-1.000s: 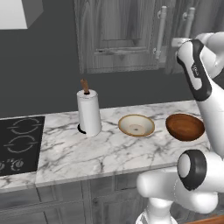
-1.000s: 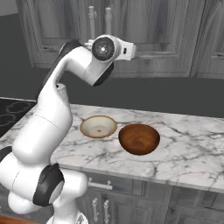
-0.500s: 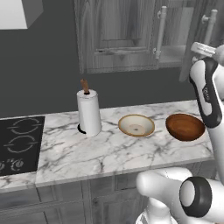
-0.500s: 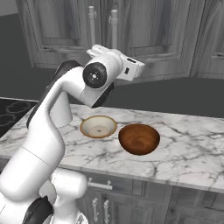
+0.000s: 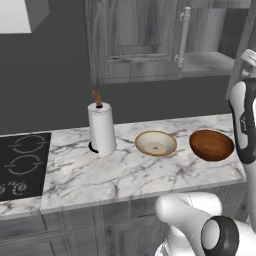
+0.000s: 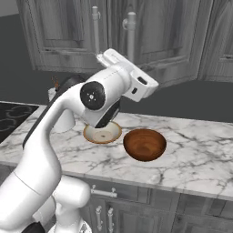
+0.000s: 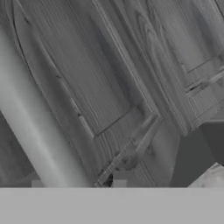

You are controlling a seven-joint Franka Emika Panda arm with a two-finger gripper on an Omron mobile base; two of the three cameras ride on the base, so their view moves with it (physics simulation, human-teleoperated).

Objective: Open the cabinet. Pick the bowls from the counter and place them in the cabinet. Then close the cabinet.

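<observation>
Up at the cabinet is where the action is, and honestly it's a bit of an awkward spot. One door is seen swung out in the left base view, with the grey shelf exposed behind it. From the hand view, a door panel is seen very close, with a long silver bar handle running diagonally just beside the camera. The end effector's own tips are barely made out at the bottom of that view, so whether it's gripping the bar or just parked next to it can't be told, and nothing is clearly held.

Both bowls are parked near the right end of the tabletop, untouched. The cream bowl is set just left of the reddish-brown bowl, close together but apart. A paper towel roll is stood further left, and the black cooktop is at the left edge.

What could go wrong: if the door isn't swung wide enough, a bowl could be clipped on it on the way to the shelf. The arm's wrist is also seen overlapping the cream bowl's far rim in the right base view, so that bowl could get knocked on the way down.
</observation>
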